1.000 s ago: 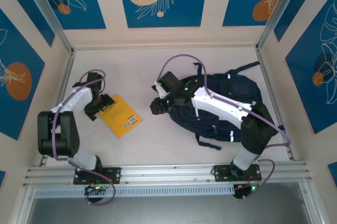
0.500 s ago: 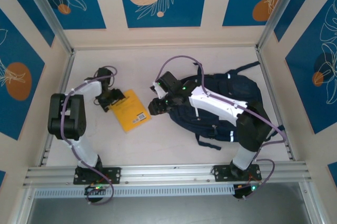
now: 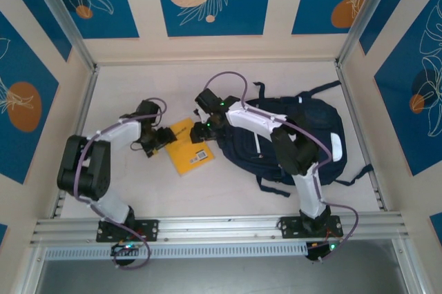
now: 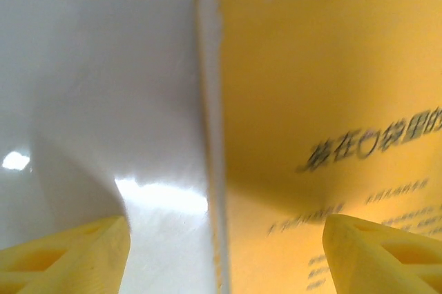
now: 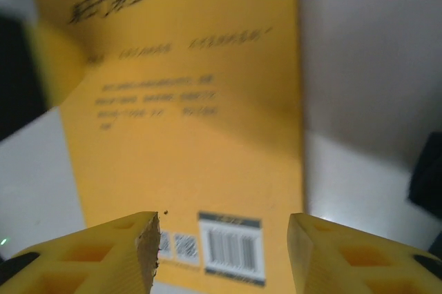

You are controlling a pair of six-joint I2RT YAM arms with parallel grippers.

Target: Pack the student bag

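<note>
Yellow book (image 3: 188,150) sits unpacked beside the student bag (image 3: 307,135), left end effector (image 3: 166,139) and right end effector (image 3: 202,130) both open over it.

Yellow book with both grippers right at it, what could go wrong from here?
1. The left gripper and right gripper crowd the yellow book from opposite sides; they might bump or tug against each other.
2. The book lies flat on the table, and the left gripper's open jaws straddle its edge, so closing may only shove it.
3. The right arm stretches across the student bag, whose opening I cannot make out; loading could snag.
</note>
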